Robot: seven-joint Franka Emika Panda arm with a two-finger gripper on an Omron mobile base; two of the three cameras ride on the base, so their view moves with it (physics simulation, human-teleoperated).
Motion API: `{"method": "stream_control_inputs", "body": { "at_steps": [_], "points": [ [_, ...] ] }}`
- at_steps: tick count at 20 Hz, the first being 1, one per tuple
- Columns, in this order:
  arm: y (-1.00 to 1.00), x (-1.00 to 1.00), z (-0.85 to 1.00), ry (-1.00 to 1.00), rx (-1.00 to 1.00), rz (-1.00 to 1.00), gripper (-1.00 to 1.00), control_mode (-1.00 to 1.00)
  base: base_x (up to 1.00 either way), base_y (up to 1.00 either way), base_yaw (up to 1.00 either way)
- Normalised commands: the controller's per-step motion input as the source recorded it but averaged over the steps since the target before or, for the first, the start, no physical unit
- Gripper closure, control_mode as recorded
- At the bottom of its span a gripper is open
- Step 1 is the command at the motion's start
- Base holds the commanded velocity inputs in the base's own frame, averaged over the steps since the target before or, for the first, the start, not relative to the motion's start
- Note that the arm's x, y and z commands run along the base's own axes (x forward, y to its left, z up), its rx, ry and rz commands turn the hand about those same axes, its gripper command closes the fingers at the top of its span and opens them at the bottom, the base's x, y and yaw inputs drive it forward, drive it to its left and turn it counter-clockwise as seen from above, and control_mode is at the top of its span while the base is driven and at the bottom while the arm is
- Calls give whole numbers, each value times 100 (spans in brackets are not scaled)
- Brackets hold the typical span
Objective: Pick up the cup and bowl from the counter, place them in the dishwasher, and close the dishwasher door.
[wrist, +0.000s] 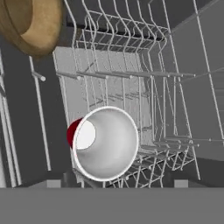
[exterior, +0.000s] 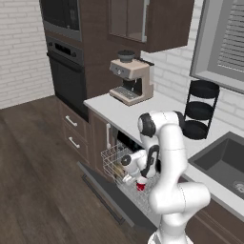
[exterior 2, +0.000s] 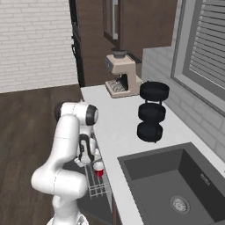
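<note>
The gripper (exterior: pixel 135 180) is hanging over the dishwasher's wire rack (wrist: pixel 144 87) with whether it is released or grasping impossible to tell, the red cup (wrist: pixel 105 143) sitting directly beneath it and the bowl (wrist: pixel 33 24) lying in the rack beyond.

The bowl (wrist: pixel 30 24) is cut off by the top-left edge.

The white arm (exterior: pixel 167 157) folds downward, its pincer (exterior: pixel 132 177) low.
</note>
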Motion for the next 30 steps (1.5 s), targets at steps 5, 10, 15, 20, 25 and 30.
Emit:
{"method": "stream_control_inputs", "body": {
  "at_steps": [5,10,15,20,25,30],
  "points": [
    [22,-69,81,-9,4,0,-100,-100,0,0,0],
    [34,-60,100,-5,13,0,-100,-100,0,0,0],
    [63,-36,100,3,16,0,-100,-100,0,0,0],
    [92,-9,100,12,11,0,-100,-100,0,0,0],
    [100,-1,100,17,3,0,-100,-100,0,0,0],
    [100,0,100,16,0,-3,-100,-100,0,0,0]
  ]
}}
